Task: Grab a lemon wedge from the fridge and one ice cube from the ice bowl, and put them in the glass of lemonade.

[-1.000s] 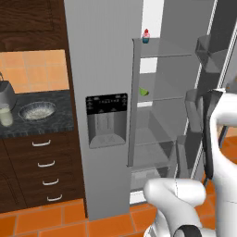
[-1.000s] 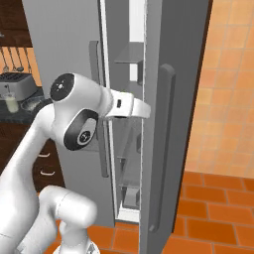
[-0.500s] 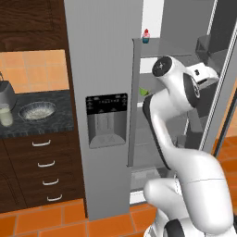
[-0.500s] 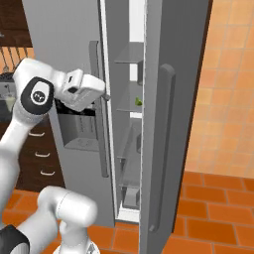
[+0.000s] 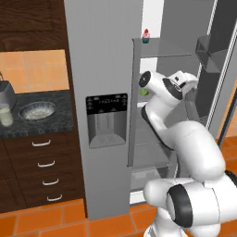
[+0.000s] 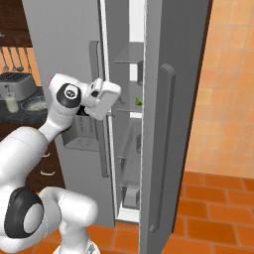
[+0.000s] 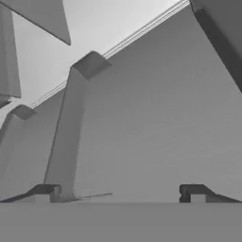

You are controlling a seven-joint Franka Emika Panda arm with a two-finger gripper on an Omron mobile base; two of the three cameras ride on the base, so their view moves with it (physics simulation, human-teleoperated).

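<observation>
The hand (image 7: 120, 194) is raised at the open right side of the fridge (image 5: 99, 69), its two dark fingertips (image 7: 47, 193) set wide apart with nothing between them and grey fridge panels close ahead. The lemon wedge (image 6: 139, 101) lies on a middle shelf just past the hand, deeper inside, and a cupcake (image 5: 146, 36) stands on the shelf above. Well off to the hand's left, beyond the shut fridge door, the ice bowl (image 5: 37, 111) and the glass of lemonade (image 5: 5, 114) sit near each other on the dark counter (image 5: 60, 121), beside a toaster (image 6: 17, 84).
</observation>
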